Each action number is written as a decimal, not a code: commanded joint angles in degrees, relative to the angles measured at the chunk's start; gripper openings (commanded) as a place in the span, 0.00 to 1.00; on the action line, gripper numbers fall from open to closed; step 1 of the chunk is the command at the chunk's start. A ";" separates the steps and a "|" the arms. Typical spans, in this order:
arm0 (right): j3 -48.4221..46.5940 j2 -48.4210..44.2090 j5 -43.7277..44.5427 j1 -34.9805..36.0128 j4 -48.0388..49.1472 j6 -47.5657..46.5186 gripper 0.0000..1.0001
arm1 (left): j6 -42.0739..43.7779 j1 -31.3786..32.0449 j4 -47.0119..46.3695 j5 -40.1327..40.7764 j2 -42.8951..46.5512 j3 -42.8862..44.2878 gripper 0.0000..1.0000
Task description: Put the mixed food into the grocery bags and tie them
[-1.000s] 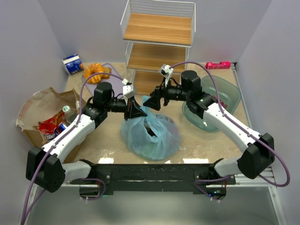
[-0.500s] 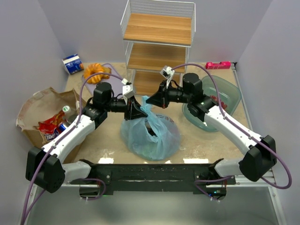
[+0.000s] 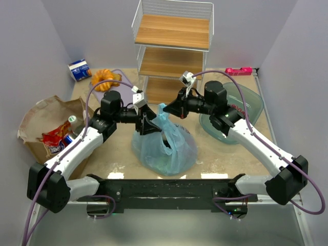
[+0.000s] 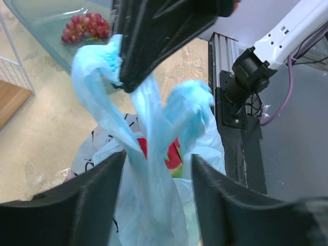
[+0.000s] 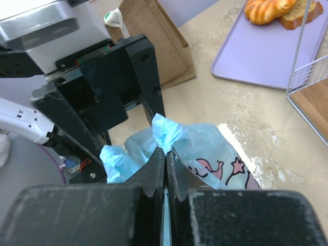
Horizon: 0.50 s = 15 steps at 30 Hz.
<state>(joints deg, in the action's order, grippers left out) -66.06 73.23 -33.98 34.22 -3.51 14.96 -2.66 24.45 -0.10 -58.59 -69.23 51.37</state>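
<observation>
Blue bag (image 3: 165, 148): sitting at the centre of the worktop (image 3: 110, 154), with its handles rising toward 12 o'clock.
Right end effector (image 5: 165, 152): pinching fully closed on one blue handle.
Left end effector (image 4: 158, 159): gaping wide, its fingers straddling a handle strand without clamping it.
Paper bag (image 3: 41, 115): lying at 9 o'clock and holding a red packet (image 3: 54, 139).
Grapes (image 4: 84, 28): resting in the green bowl (image 3: 251, 100) at 2 o'clock.

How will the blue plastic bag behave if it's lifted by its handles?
The blue plastic bag is likely floppy: its handle hangs as a thin twisted strip from the right end effector, which is shut on it. It is probably bottom-heavy: the body bulges round below, so it may sag and swing. The thin film could slip or stretch.
</observation>
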 commanded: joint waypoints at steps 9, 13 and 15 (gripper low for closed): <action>-0.65 0.77 1.02 0.06 -0.36 -0.81 0.00 | -4.74 0.78 -11.06 4.08 8.31 -1.72 0.83; -0.91 0.42 1.72 0.06 -1.50 -1.34 0.00 | -5.51 0.95 -13.51 12.34 13.06 -1.46 0.84; -1.08 0.33 1.90 0.06 -1.76 -1.51 0.00 | -7.35 1.39 -15.01 13.41 14.38 -1.36 0.84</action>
<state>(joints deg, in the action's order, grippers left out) -66.06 74.28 -33.47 34.22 -4.58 14.66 -7.14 24.97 -8.86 -51.24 -58.67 48.82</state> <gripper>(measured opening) 0.011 0.835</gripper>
